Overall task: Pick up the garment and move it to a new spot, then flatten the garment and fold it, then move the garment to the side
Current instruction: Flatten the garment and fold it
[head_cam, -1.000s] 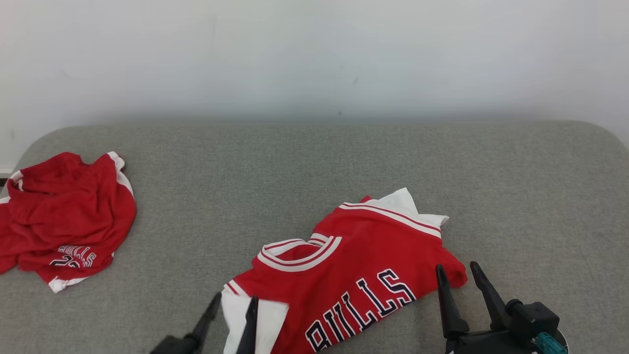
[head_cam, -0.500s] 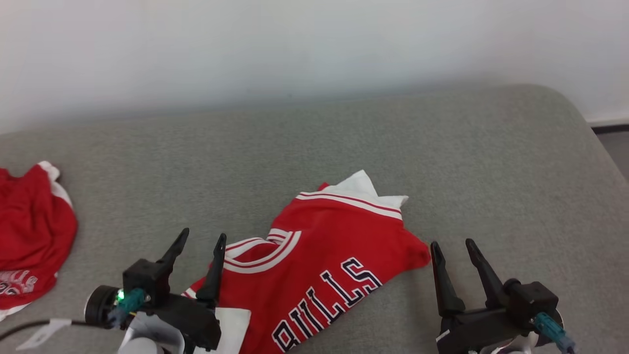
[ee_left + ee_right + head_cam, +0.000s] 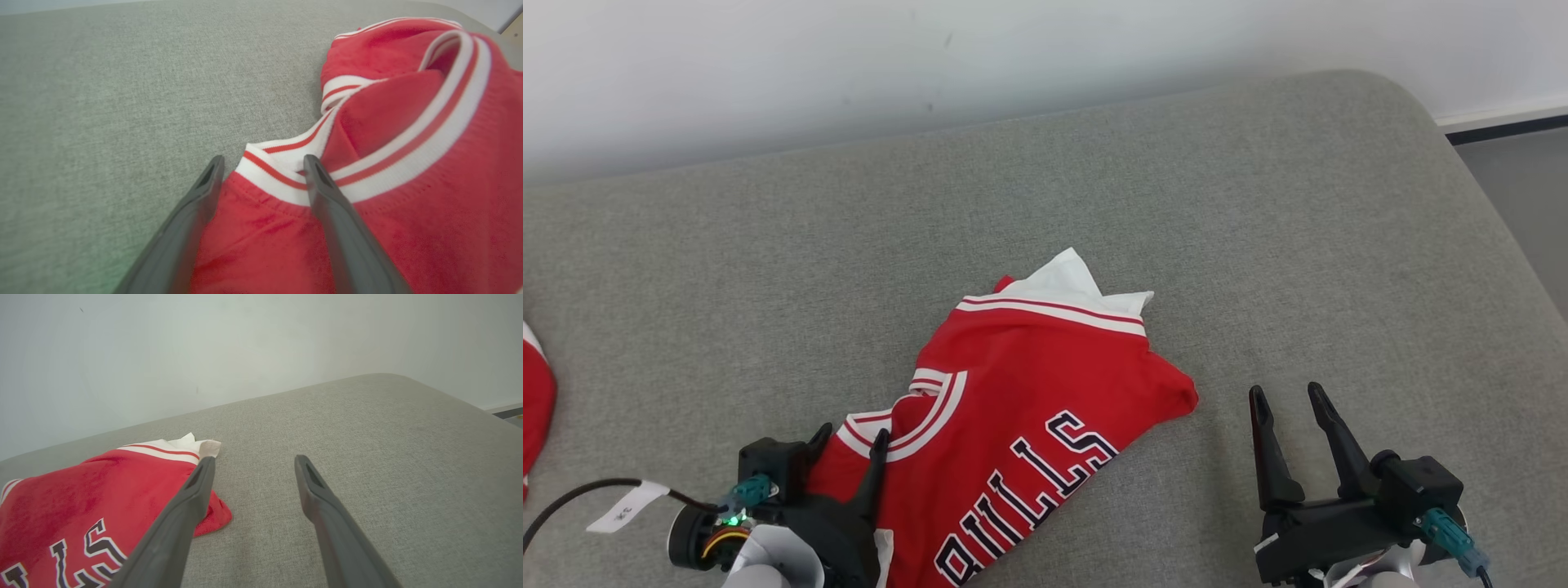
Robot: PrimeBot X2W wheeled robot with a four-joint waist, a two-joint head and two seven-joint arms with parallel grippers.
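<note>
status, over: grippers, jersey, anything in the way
Left gripper open, fingers astride the jersey at its striped trim, not closed. Right gripper open over bare cushion beside it. Second red garment far left, clear of the work.

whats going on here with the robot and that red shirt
A two-armed robot is working on a red Bulls jersey lying rumpled on a grey padded surface. Its left tool is open, straddling the jersey's striped trim, not closed on it. The right tool is open too, over bare surface beside the jersey's right edge. Nothing is lifted yet. Another red garment lies at the far left.
</note>
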